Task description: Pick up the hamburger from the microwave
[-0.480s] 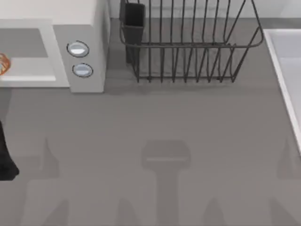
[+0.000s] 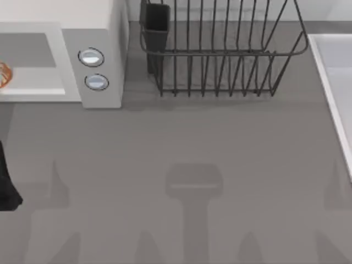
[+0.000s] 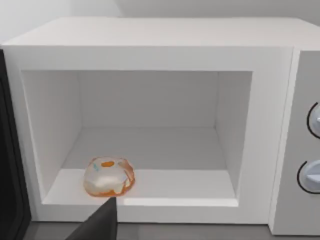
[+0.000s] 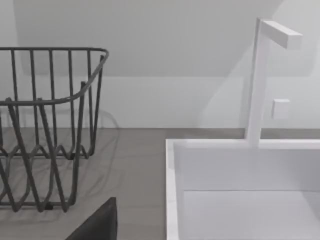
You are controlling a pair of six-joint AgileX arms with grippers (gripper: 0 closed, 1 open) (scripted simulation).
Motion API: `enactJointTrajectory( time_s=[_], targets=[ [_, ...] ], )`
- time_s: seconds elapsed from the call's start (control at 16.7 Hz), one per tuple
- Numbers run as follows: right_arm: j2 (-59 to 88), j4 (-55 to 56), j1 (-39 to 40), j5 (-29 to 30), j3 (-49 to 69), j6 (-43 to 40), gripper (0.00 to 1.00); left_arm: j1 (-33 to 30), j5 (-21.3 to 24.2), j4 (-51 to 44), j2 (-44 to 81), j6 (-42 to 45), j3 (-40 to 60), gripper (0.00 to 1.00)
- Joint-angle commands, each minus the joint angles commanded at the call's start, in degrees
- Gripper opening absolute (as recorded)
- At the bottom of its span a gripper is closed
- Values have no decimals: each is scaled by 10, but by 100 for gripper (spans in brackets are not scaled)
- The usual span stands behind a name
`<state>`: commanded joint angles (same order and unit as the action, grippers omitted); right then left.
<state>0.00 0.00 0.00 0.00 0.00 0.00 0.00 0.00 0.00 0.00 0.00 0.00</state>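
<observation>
The microwave [image 3: 150, 50] is a large white box at the table's back left, its door open and two round knobs [image 2: 91, 58] on its side panel. The hamburger [image 3: 108, 176], small and orange-brown with pale streaks, lies on the cavity floor near the front lip; from above it peeks in at the left edge [image 2: 3, 74]. A dark part of my left gripper [image 3: 100, 225] sits just in front of the opening, below the hamburger and apart from it. My left arm [image 2: 6, 187] shows at the table's left edge. My right gripper [image 4: 97, 225] hangs near the sink.
A dark wire dish rack [image 2: 220, 55] stands at the back centre with a dark cup [image 2: 155, 22] at its left end. A white sink [image 4: 240, 190] with a tap [image 4: 260, 75] lies along the right side. The open microwave door [image 3: 10, 175] stands left of the cavity.
</observation>
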Motion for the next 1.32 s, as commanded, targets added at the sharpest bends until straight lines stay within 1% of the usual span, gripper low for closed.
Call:
enactJointTrajectory(
  time_s=[1.02, 1.14, 1.32],
  targets=[
    [0, 0, 0, 0, 0, 0, 100, 1, 1, 3, 5, 0, 3, 100],
    [0, 0, 0, 0, 0, 0, 100, 3, 5, 20, 30, 1, 17, 100],
    [0, 0, 0, 0, 0, 0, 100, 12, 17, 68, 108, 4, 58, 100]
  ],
)
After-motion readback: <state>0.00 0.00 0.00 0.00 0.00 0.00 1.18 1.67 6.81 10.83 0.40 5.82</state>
